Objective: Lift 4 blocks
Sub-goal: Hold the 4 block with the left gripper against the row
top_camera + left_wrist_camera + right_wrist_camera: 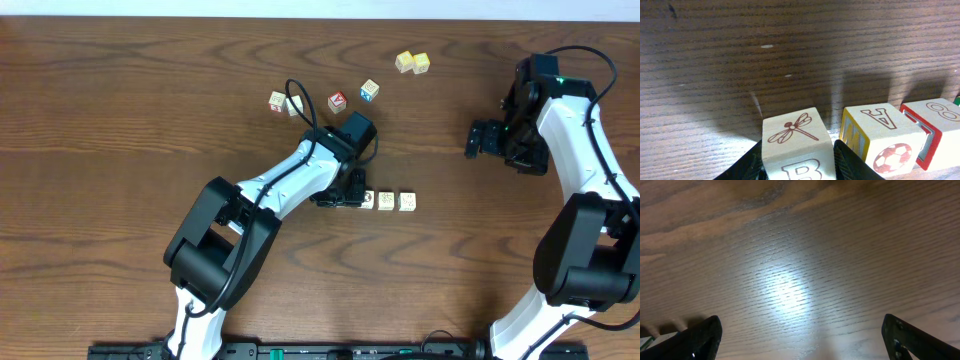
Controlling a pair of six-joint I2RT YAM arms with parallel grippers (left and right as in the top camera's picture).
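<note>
One block sits between the fingers (pixel 854 164) of your left gripper (pixel 345 196): the dragonfly block (pixel 794 136), with a letter B on the face nearest the wrist camera. The dark pads lie close against two opposite sides of it. You cannot tell from these views whether they pinch it or only bracket it. It looks level with its neighbours, so I judge it is resting on the table (pixel 120 120), not raised.

Three more blocks (pixel 386 202) run off to the right of that gripper in a straight line, close together. The row's long axis runs left to right, and the dragonfly block is its left end. In the wrist view one finger stands in the narrow gap between the dragonfly block and the next one, so the grip is taken along the row rather than across it. A straight lift should clear that neighbour, while any sideways drift could nudge it.

Your right gripper (pixel 484 138) hangs far off to the right, well apart from the row. Its fingers are spread wide over bare wood with nothing between them. The left arm is plainly the nearer one for all four blocks.

Loose cubes (pixel 338 101) lie farther back, clear of the row.
</note>
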